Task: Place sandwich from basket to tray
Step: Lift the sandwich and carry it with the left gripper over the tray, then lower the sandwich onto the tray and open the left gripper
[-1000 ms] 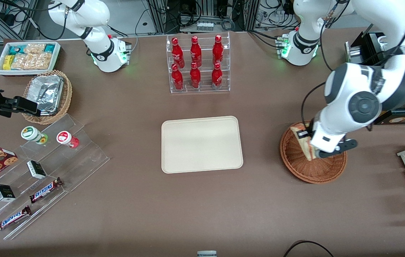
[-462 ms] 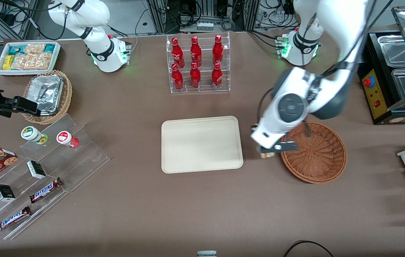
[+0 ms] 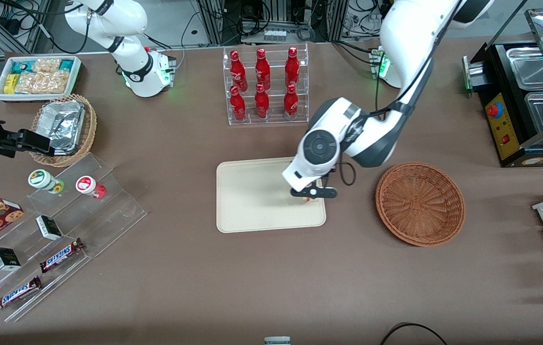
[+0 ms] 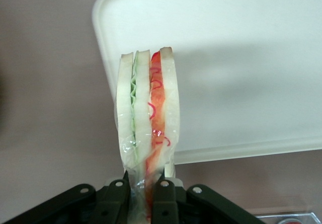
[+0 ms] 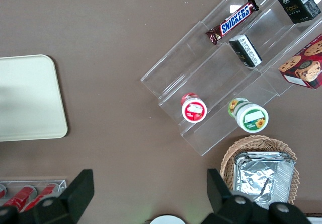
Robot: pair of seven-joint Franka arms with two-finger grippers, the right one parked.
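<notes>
Brown tabletop (image 3: 180, 268), cluttered at both ends, with the tray (image 3: 252, 196) in the middle and the basket (image 3: 420, 203) beside it toward the working arm's end, now empty.

Gripper (image 3: 311, 195) is over the tray's edge nearest the basket, clenched on the sandwich (image 4: 147, 128). In the front view only a sliver of it shows under the wrist. The wrist view gives the real picture: the wedge hangs out from the fingers (image 4: 163, 196), pinched at one end, with its layered cut edge facing the camera (green one side, red-orange the other, between three slices of bread).

Handling read:
- Light, looks like. No visible sag along its length, so the grip seems adequate.
- Soft and compressible. Bread looks narrowed where the fingers pinch it, so more squeeze would likely crush it, not secure it.
- Clear film wrap glints near the grip point, so probably slippery. Slip risk goes up with any fast swing or tilt.
- Layers can shear apart. The present hold is across the slices' flat faces, which clamps the stack together. That's the right axis; gripping along the cut edge would split the layers.

Sandwich is not on the tray yet: in the wrist view it overlaps the tray rim and bare table. I'd move further over the tray surface and go low before releasing, since a drop would probably tip it over or bounce it.
</notes>
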